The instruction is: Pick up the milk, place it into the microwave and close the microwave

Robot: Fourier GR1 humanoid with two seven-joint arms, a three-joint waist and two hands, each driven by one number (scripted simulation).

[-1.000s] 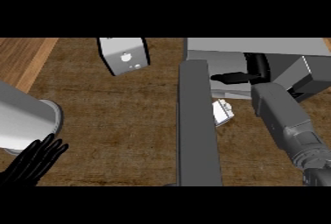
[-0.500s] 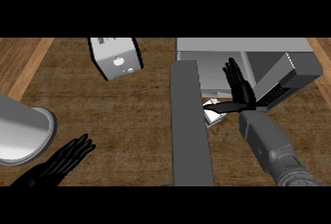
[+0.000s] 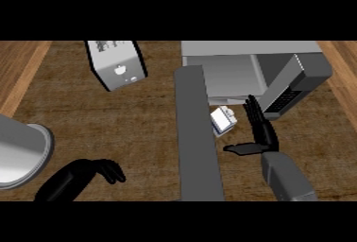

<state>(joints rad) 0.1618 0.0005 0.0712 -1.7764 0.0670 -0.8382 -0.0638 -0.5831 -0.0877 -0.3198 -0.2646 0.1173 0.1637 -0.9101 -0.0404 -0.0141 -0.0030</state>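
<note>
right hand (image 3: 261, 134): fingers straight, thumb out to the left, holding nothing, just right of milk | left hand (image 3: 87, 174): fingers curled downward, holding nothing, lower left over counter (image 3: 140, 123) | milk (image 3: 224, 120): at microwave (image 3: 258, 71) mouth, between open door (image 3: 199, 137) and right hand

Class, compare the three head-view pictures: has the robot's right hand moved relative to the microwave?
Yes. The right hand has drawn back out of the microwave toward the view's lower edge, and now shows open beside the milk carton.
</note>
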